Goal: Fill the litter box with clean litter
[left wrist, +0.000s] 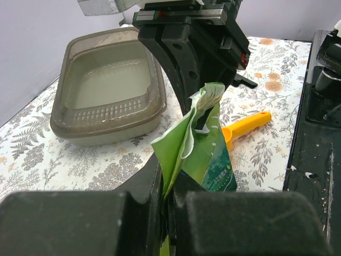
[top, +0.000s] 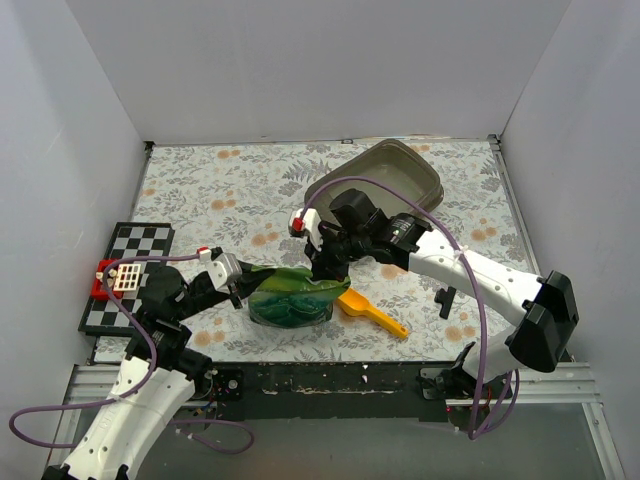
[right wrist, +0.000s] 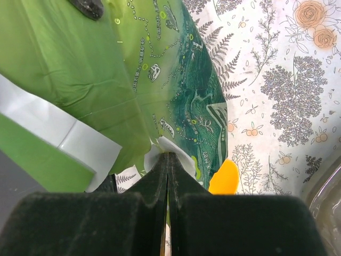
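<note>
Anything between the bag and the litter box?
Nothing on the table separates the green bag from the litter box; only the right arm crosses there. The orange scoop lies nearer, off that path.

Litter box [top: 392, 165]: grey-brown rectangular tray, upright, far right of table [top: 200, 190], seemingly empty.

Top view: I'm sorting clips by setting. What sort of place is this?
Probably a lab test booth, not a home: plain white walls box in a floral-covered table, two robot arms are bolted at its near edge, and a checkerboard lies at left.
</note>
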You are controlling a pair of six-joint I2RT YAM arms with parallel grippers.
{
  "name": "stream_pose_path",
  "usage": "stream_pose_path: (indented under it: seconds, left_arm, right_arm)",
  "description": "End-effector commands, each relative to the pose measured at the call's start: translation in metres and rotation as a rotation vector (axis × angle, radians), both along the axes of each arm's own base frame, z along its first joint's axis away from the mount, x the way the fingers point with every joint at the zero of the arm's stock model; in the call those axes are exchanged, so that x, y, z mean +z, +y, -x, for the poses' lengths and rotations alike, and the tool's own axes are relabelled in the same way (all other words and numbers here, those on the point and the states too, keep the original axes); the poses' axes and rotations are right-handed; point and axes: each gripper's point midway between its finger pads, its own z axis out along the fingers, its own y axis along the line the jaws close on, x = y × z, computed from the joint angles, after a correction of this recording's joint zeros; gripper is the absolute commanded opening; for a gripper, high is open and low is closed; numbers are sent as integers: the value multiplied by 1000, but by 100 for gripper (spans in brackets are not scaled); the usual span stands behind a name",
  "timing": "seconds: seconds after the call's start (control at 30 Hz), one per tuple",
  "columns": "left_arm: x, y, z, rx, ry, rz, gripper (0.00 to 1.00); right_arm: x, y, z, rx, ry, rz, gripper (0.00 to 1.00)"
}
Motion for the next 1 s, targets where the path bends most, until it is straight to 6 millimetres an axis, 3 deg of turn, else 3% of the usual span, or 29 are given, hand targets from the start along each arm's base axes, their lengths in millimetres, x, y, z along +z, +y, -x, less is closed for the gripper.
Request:
stream_pose_path:
  seconds: [0.0,0.37,0.57,0.87,0.97]
  left_arm:
    - [27,-2,10,-34,-68,38,0]
    - [29,-1,5,-19,-79,41,0]
    - [32,-1,6,-20,-91,44,0]
    - [36,-2,10,-37,-100,46,0]
    - [35,-1,11,-40,-95,39,0]
  right_arm:
    - [13,8,-16,-30,-51,-32,1]
    - [7,-4,32,196,102,3,1]
    - [29,0,52,317,153,-65,1]
    - [13,20,-3,93,25,-13,1]
    - [26,23,-10,70,-14,-44,1]
